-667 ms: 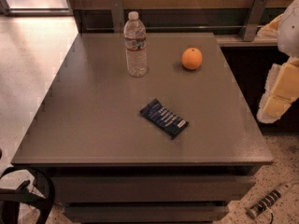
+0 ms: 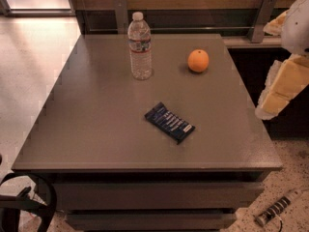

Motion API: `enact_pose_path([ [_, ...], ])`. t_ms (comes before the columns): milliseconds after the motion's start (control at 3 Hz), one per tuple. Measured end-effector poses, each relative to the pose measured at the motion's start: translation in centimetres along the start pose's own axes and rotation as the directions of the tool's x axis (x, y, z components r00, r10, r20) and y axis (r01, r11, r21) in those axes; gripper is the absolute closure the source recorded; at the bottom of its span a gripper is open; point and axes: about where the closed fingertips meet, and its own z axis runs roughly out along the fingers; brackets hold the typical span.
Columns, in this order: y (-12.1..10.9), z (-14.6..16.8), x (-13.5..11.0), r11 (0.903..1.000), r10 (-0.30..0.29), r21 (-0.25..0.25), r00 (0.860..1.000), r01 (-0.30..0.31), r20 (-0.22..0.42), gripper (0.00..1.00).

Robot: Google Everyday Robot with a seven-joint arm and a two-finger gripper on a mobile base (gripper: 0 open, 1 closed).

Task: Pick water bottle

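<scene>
The water bottle (image 2: 140, 46) stands upright at the far left-centre of the grey table (image 2: 96, 129). It is clear and ribbed, with a white cap and a white label bearing red and blue marks. My gripper (image 2: 282, 87), white and pale yellow, hangs at the right edge of the view, beyond the table's right side. It is well to the right of the bottle and touches nothing.
An orange (image 2: 198, 61) sits to the right of the bottle. A dark blue snack wrapper (image 2: 169, 122) lies near the table's middle. A rail with metal posts (image 2: 120, 14) runs behind the table. A striped object (image 2: 277, 208) lies on the floor at the lower right.
</scene>
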Motion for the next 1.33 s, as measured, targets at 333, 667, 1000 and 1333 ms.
enact_pose_path([
  [333, -3.8, 0.9, -2.9, 0.9850, 0.104, 0.119, 0.980, -0.125, 0.168, 0.00],
  [667, -6.7, 1.1, -5.3, 0.9635, 0.146, 0.170, 0.937, -0.207, 0.317, 0.00],
  [1000, -9.5, 2.8, -9.1, 0.9526, 0.163, 0.145, 0.850, -0.268, 0.500, 0.00],
  [1333, -10.3, 5.6, -12.6, 0.9547, 0.193, 0.053, 0.745, -0.293, 0.639, 0.00],
])
